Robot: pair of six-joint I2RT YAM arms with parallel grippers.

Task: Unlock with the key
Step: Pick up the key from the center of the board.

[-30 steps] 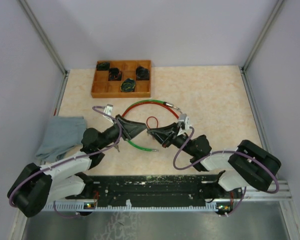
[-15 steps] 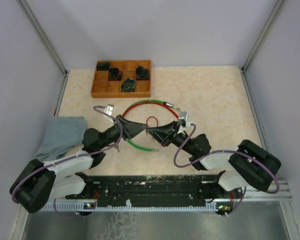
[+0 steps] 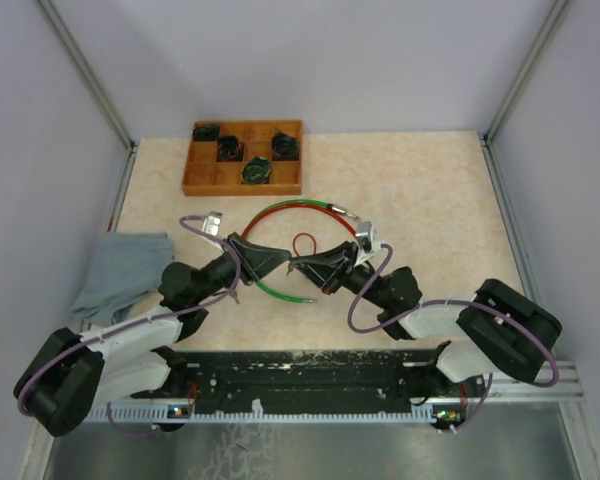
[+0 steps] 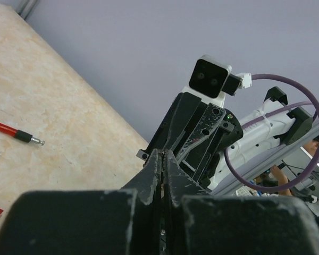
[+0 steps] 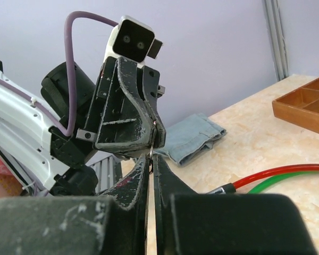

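The pale stone-patterned surface fills the floor of the booth, with both arms reaching in from its near edge. The left arm angles in from the left and the right arm from the right, so that they meet nose to nose near the middle.

At the far left sits a wooden tray split into compartments, four of which hold dark objects. A crumpled blue cloth lies at the left edge, beside the left arm.

A red and green cable arcs across the surface just beyond the two claws. Its green tail passes under the left claw and ends on the near side. A small red ring lies inside the arc, just beyond the meeting point.

The left claw has its fingers pressed together, with only a hairline slit showing from its own camera. The right claw is likewise pinched nearly closed, with a thin gap between its fingers. Their tips touch or very nearly touch, raised off the surface.

Right where they meet, the right wrist view shows a tiny silvery sliver. It is too small for me to tell whether it is the key, or which claw grips it.
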